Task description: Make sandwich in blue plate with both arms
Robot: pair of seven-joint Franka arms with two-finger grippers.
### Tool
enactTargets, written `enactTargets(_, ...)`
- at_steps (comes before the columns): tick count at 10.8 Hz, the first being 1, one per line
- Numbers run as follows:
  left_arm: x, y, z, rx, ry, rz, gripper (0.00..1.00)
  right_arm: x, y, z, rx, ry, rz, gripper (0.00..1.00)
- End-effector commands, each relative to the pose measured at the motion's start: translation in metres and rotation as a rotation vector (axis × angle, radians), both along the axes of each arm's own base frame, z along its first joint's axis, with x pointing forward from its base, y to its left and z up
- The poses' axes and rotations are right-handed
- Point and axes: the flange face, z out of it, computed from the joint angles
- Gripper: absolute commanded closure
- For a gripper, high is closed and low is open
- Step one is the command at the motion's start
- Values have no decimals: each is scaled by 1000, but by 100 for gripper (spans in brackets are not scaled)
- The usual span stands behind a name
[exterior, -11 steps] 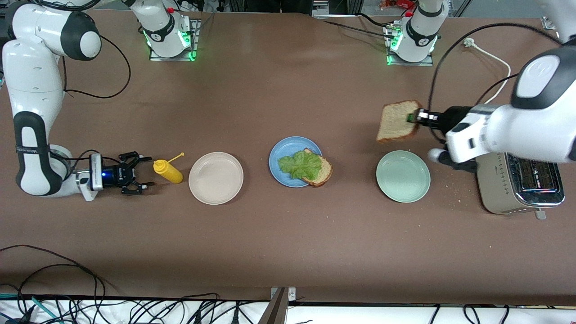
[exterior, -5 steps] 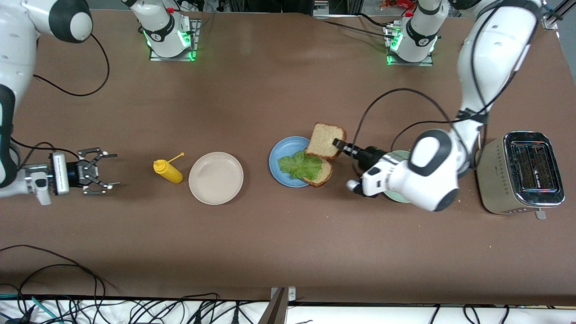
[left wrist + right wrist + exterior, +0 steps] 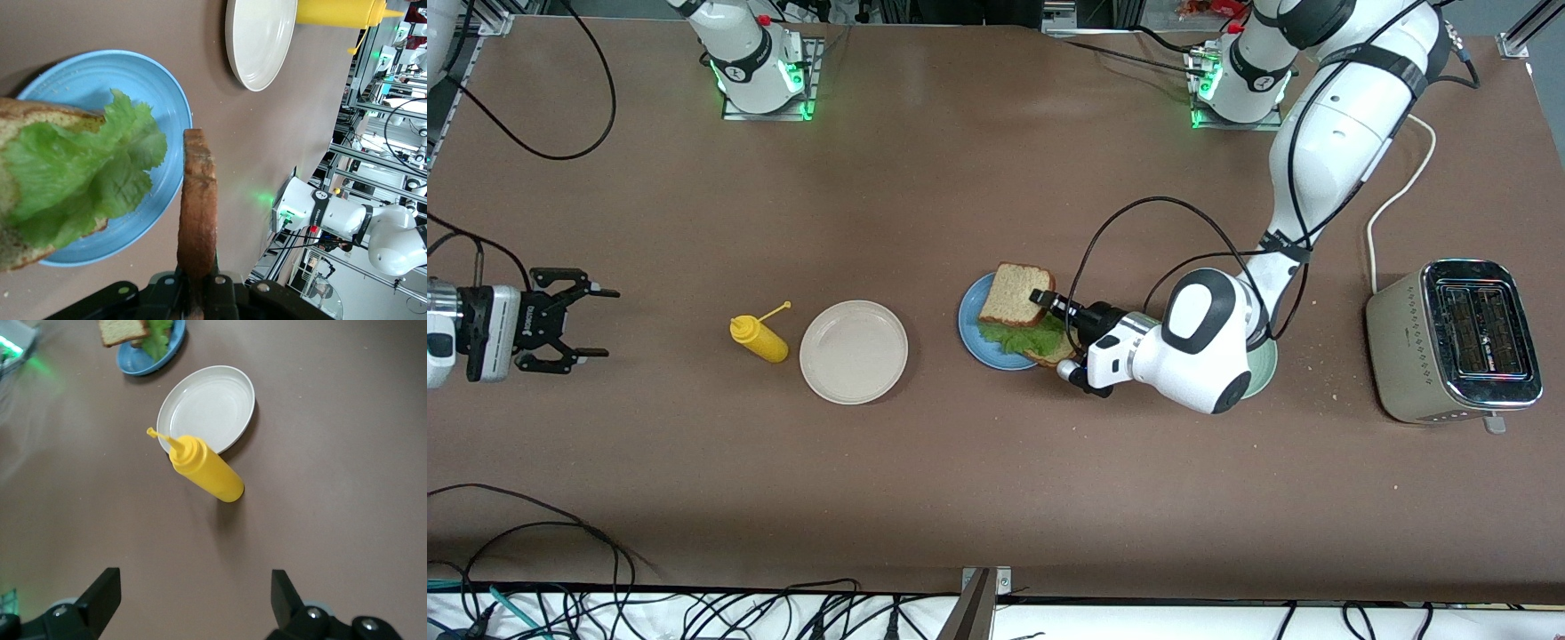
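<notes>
We see the left gripper clamped on the top bread slice, holding it over the blue plate, where lettuce lies on the bottom slice. This looks like the closing step — next, lower and release squarely. A second ago the slice was to the right of the blue plate. The right gripper waits spread wide and empty, now farther from the mustard bottle.
</notes>
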Motion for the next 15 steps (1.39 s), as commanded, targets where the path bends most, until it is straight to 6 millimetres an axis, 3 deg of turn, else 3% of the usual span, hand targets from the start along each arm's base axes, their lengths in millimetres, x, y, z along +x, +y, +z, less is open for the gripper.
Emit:
enactTargets(1, 6, 4, -24, -86, -69, -4, 69, -25, 51, 77, -139, 62, -190, 0)
enactTargets(2, 6, 3, -28, -84, -92, -13, 1, -27, 64, 95, -188, 70, -232, 0)
enactTargets(4, 9, 7, -23, -91, -121, -21, 0, -37, 87, 120, -258, 120, -357, 0)
enactTargets(6, 19, 30, -6, -50, -174, -59, 0, -43, 96, 137, -357, 145, -466, 0)
enactTargets(9, 22, 43, 10, 45, -246, -147, 0, -52, 144, 166, -558, 179, -691, 0)
enactTargets(11, 22, 63, 34, 119, -261, -217, 0, -58, 170, 172, -613, 237, -879, 0)
enactTargets(13, 21, 94, 65, 209, -255, -273, 0, -65, 173, 179, -612, 257, -943, 0)
enactTargets(15, 13, 112, 124, 371, -297, -326, 0, -62, 165, 190, -598, 203, -937, 0)
